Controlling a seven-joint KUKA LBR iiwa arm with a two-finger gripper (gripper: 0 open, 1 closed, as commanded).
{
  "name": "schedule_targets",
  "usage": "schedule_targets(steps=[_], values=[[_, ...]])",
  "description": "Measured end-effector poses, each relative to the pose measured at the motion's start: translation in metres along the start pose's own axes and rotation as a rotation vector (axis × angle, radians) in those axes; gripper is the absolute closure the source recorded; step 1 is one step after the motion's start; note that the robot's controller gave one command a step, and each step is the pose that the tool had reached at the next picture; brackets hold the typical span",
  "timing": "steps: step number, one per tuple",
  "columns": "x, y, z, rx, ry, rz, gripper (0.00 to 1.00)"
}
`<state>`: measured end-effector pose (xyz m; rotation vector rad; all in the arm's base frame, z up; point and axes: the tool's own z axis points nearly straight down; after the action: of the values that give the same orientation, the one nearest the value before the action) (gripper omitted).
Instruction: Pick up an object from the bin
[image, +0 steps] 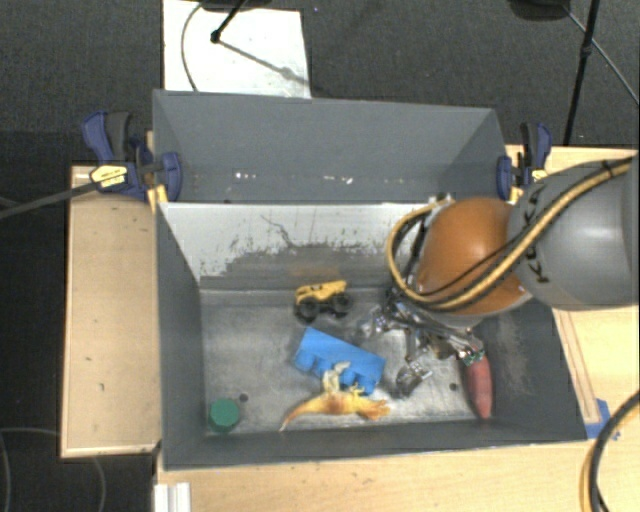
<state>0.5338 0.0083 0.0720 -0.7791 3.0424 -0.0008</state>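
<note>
Just beside the hand (408, 368), perhaps touching it: a blue block (335, 358).

Dim, even overhead light, small glare specks on bin (320, 140) wall at 12 o'clock, soft shadow beneath arm (590, 250) at 3 o'clock.

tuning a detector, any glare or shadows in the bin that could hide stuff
Camera view: glare specks along the bin's back wall; the floor is evenly lit round the blue block, yellow truck and green cap; the arm's orange cover seems to shade the right side, where the gripper and red thing sit darker.
</note>
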Motion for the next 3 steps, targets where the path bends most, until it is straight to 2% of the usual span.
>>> schedule_targets(steps=[1, 2, 3], values=[[-0.009, 0.020, 0.000, 0.004, 0.001, -0.098, 0.00], [-0.017, 0.040, -0.003, 0.004, -0.019, -0.343, 1.00], [-0.009, 0.032, -0.004, 0.003, -0.016, -0.396, 1.00]])
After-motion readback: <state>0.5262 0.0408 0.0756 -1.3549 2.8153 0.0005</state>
